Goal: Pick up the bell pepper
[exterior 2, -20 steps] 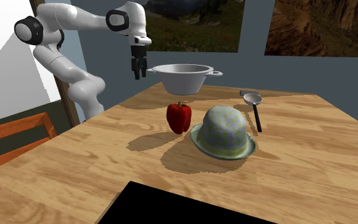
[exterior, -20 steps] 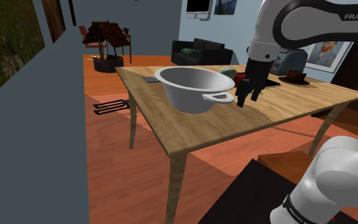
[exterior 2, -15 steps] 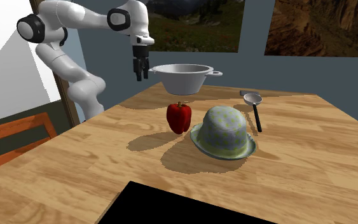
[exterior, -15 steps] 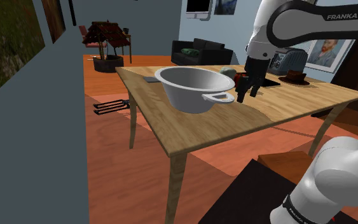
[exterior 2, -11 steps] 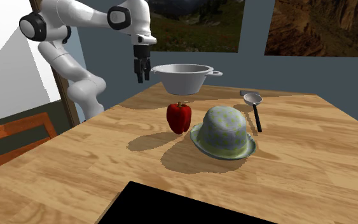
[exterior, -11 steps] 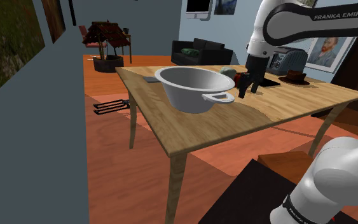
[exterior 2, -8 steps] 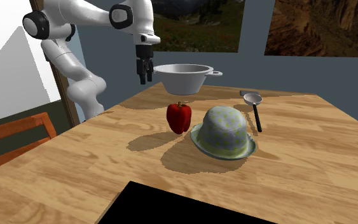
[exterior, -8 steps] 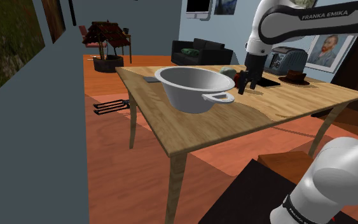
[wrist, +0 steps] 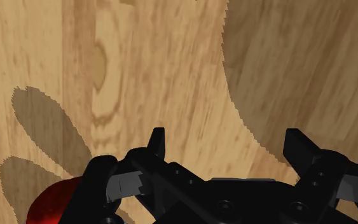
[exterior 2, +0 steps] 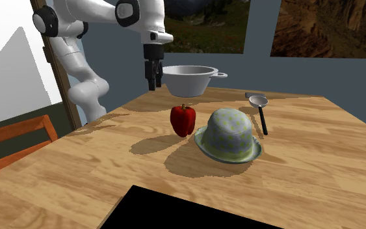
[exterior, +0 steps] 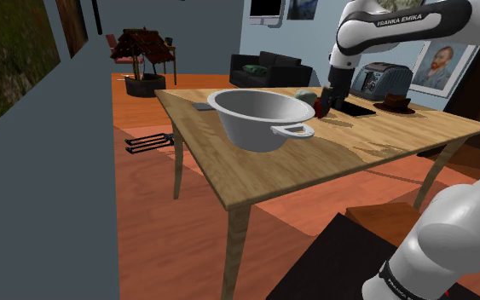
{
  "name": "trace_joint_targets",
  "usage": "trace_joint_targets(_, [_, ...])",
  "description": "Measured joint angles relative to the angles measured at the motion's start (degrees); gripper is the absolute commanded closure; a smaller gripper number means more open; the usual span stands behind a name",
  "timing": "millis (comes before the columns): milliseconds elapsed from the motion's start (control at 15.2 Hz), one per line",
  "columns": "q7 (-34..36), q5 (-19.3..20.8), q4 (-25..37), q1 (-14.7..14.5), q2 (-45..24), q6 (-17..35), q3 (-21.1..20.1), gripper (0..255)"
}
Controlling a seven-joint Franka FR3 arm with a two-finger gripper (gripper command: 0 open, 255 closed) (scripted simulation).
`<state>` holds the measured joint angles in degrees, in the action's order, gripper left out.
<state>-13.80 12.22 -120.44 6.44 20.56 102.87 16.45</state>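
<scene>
Hovering above the table [exterior 2: 318, 162], my gripper [wrist: 228, 149] stands open; wrist view catches the pepper's [wrist: 49, 203] red edge, second exterior view shows it whole, stem up.

The wooden table [exterior: 255, 175] has a pale grain and slim tapered legs and stands on an orange plank floor [exterior: 161, 247]. A grey-blue wall [exterior: 59, 187] runs along the shoulder view's left and bears a dark landscape picture [exterior: 8, 60]. At the far end a black sofa [exterior: 265, 66] sits against a light blue wall [exterior: 259, 38], with a framed portrait [exterior: 439, 70] further right. In the second exterior view an orange wooden chair [exterior 2: 15, 138] stands beside the table, and a black area [exterior 2: 194, 211] lies at its near edge.
</scene>
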Motion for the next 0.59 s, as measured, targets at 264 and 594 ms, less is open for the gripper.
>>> trace_joint_targets(264, [-5.1,-0.8,7.2,0.8,-7.2,1.0,3.4,0])
trace_joint_targets(594, [-11.9,-3.7,18.1,2.3,-17.2,0.8,7.1,0])
